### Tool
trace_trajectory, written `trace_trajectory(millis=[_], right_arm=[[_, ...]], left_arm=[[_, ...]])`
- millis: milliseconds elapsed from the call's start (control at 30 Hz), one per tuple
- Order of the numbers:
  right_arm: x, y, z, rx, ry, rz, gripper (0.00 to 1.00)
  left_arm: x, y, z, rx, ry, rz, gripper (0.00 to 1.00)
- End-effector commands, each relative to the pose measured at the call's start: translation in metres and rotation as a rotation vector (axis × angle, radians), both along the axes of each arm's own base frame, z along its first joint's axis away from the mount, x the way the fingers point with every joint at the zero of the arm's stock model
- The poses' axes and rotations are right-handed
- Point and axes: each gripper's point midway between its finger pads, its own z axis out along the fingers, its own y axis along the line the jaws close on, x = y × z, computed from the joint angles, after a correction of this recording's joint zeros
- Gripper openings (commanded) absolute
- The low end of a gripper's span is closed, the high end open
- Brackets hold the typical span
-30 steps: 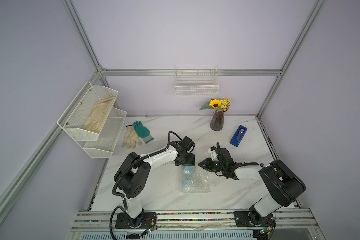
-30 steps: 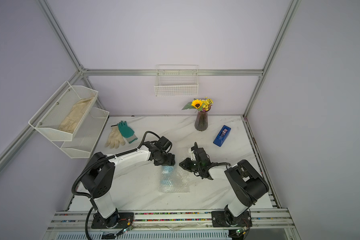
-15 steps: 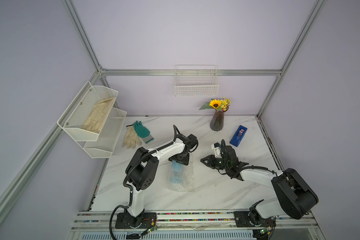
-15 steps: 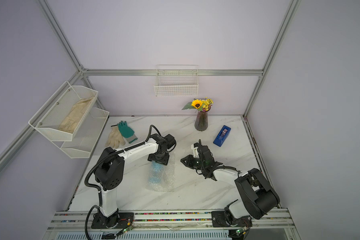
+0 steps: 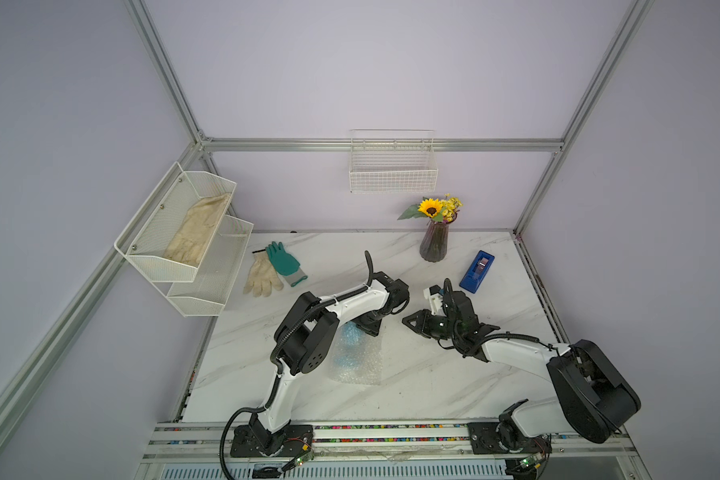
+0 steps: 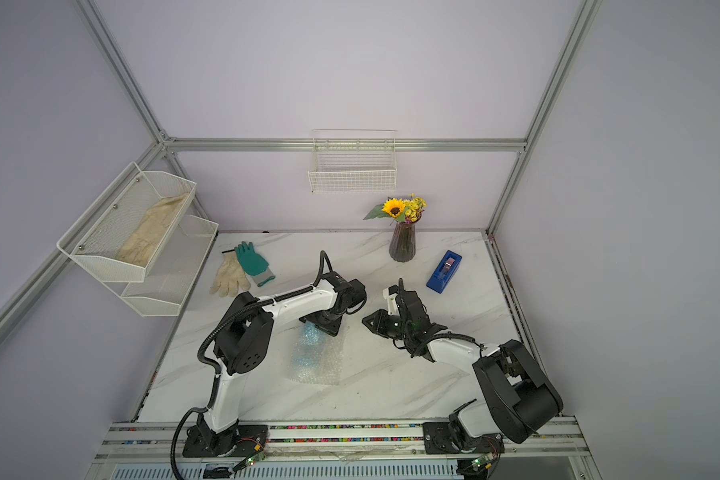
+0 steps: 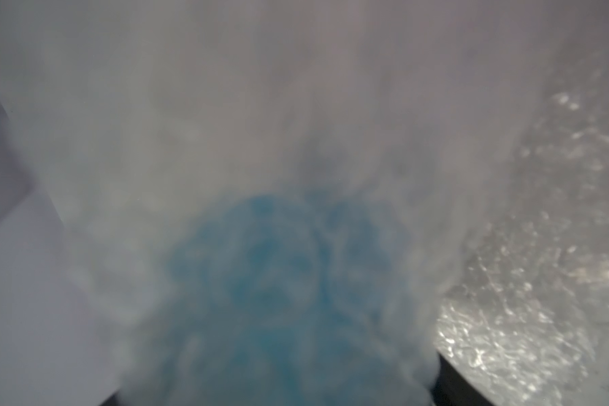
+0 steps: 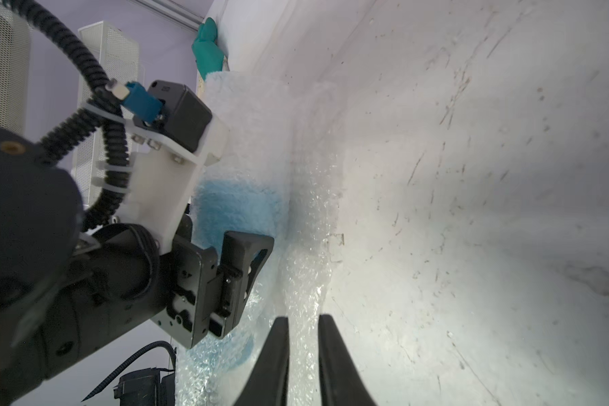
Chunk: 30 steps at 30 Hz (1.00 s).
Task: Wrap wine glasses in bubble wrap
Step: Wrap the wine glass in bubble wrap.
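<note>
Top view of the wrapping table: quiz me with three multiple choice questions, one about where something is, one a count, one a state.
1. On the table, the tape dispenser sits: A at the front edge; B in the back left corner; C near the vase.
2. How many gloves lie on the table: A one; B two; C four.
3. The goblet is: A lying inside the bubble wrap; B upright, bare; C upside down, bare.
Answers: C, it lies beside the vase; B, a cream one and a green one; A, blue shows through the film along its length.
</note>
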Motion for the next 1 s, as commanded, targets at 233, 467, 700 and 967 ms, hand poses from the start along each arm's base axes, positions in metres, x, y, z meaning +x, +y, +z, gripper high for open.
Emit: trace_trajectory(millis=[233, 467, 700, 967], right_arm=[[0.000, 0.000, 0.001, 0.036, 0.014, -0.012, 0.19], [0.000, 0.006, -0.002, 0.097, 0.037, -0.014, 0.17], [-0.003, 0.007, -0.009, 0.123, 0.060, -0.016, 0.17], [-0.001, 0.011, -0.007, 0.194, 0.074, -0.031, 0.17]], left_arm=[[0.001, -0.029, 0.018, -0.188, -0.037, 0.036, 0.93], [-0.002, -0.044, 0.029, -0.326, -0.053, 0.038, 0.98], [-0.008, -0.059, 0.026, -0.467, -0.025, 0.045, 1.00], [-0.014, -0.064, 0.033, -0.619, -0.029, 0.076, 1.00]])
